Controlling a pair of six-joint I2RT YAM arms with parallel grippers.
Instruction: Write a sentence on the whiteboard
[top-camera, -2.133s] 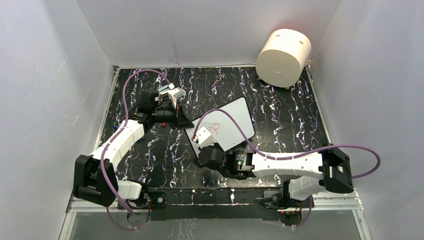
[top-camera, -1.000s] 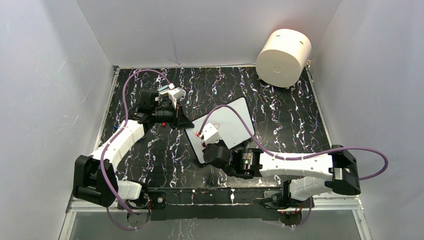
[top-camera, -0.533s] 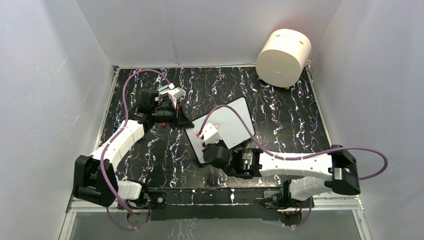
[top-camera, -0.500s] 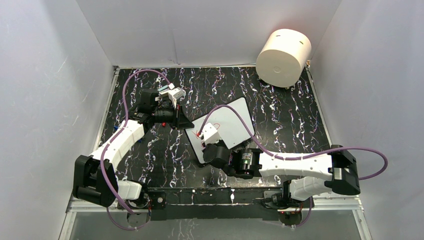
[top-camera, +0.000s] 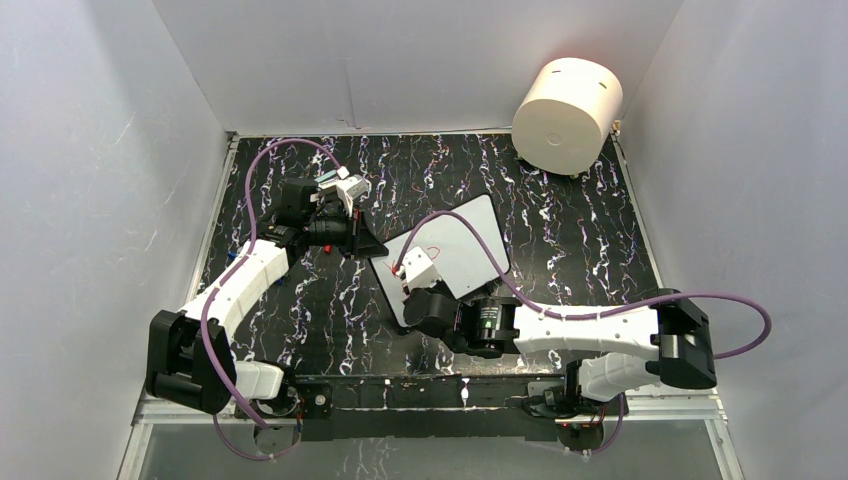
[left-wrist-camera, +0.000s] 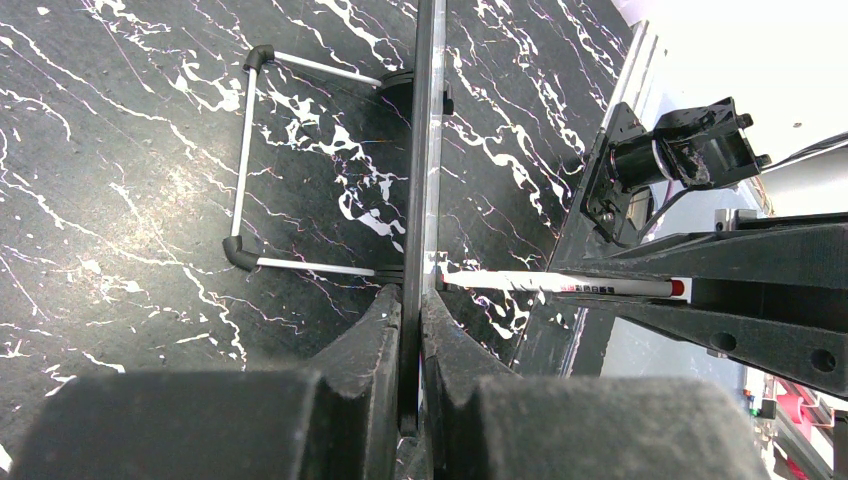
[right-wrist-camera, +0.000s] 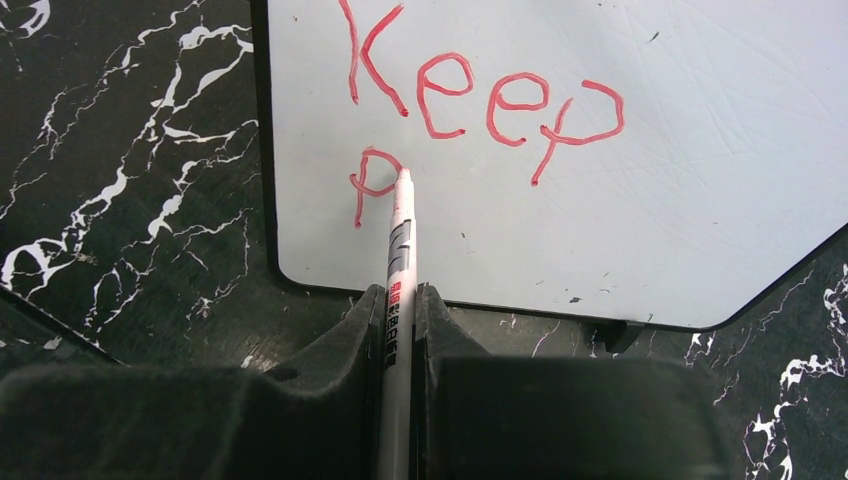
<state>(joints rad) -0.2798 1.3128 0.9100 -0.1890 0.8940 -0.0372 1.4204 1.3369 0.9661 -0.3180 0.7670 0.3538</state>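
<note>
The left gripper (left-wrist-camera: 412, 296) is clenched on the thin black rim of the flat white rectangular whiteboard (top-camera: 468, 238), mid-way across the black white-veined tabletop (top-camera: 570, 230). The right gripper (right-wrist-camera: 399, 300) grasps a slim white marker (right-wrist-camera: 400, 235), its tip touching the board beside the red handwritten sentence (right-wrist-camera: 470, 105), which reads "Keep p"

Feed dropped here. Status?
Left claw shut on white black-rimmed whiteboard edge. Right claw shut on white marker pen. Red handwriting reads Keep p. Nothing obstructing.
</note>
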